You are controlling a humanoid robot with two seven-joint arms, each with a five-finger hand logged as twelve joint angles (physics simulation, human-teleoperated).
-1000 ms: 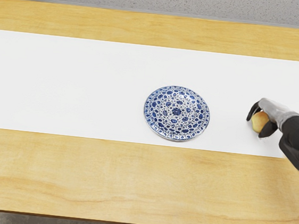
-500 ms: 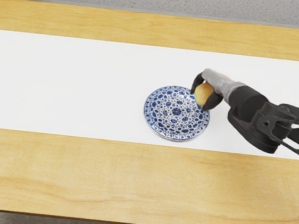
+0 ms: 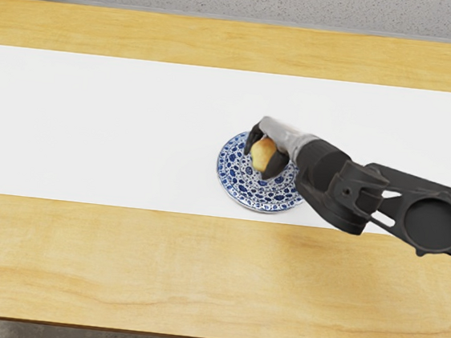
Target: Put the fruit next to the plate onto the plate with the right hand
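I count 1 plate point(image 3: 239, 188), blue & white pattern. 1 fruit point(image 3: 263, 154), yellowish, over the plate's upper middle. 1 hand on my screen, the right hand point(image 3: 275, 140), over the plate too, w/ 1 dark arm point(image 3: 383, 206) reaching in from the plate's right. 1 white cloth strip point(image 3: 93, 123) under the plate. 1 wooden table point(image 3: 198, 271) under both, showing above & below the plate.

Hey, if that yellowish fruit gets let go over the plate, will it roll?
The fruit looks small and rounded, so it may roll slightly. It is held well over the plate, so it probably stays on. The right hand grips it undeformed, so likely firm.
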